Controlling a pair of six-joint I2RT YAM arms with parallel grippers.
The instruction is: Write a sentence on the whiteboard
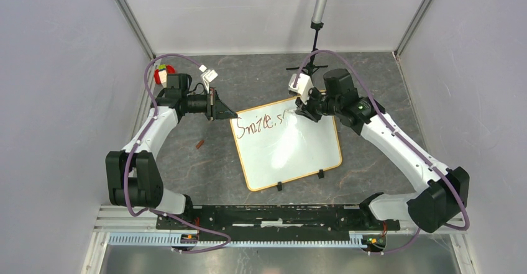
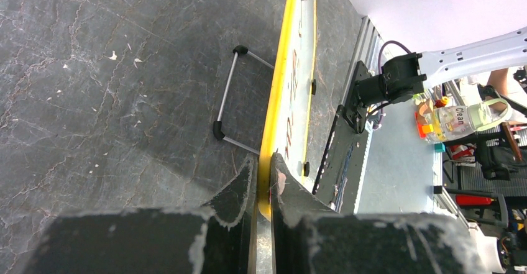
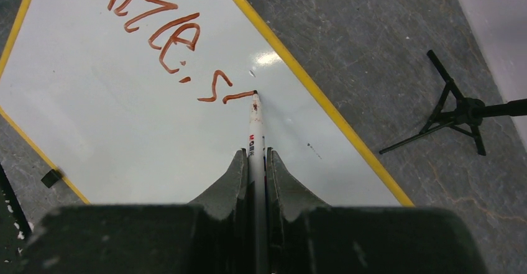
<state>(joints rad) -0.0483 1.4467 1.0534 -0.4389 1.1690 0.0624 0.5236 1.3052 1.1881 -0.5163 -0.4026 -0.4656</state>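
The whiteboard (image 1: 292,150) lies tilted mid-table, with an orange-tan frame and two black clips on its near edge. Dark red lettering (image 1: 260,123) reading "Smile, s" plus a short stroke runs along its far edge; in the right wrist view it (image 3: 164,35) sits at the upper left. My left gripper (image 1: 233,115) is shut on the board's far left corner, its frame edge (image 2: 271,131) between the jaws. My right gripper (image 1: 303,110) is shut on a white marker (image 3: 255,131), its dark tip touching the board at the end of the last stroke.
A black tripod stand (image 1: 309,66) with a grey pole stands behind the board. A small reddish piece (image 1: 200,144) lies on the table left of the board. A red, green and white object (image 1: 163,73) sits at the far left. A wire stand (image 2: 231,100) shows under the board.
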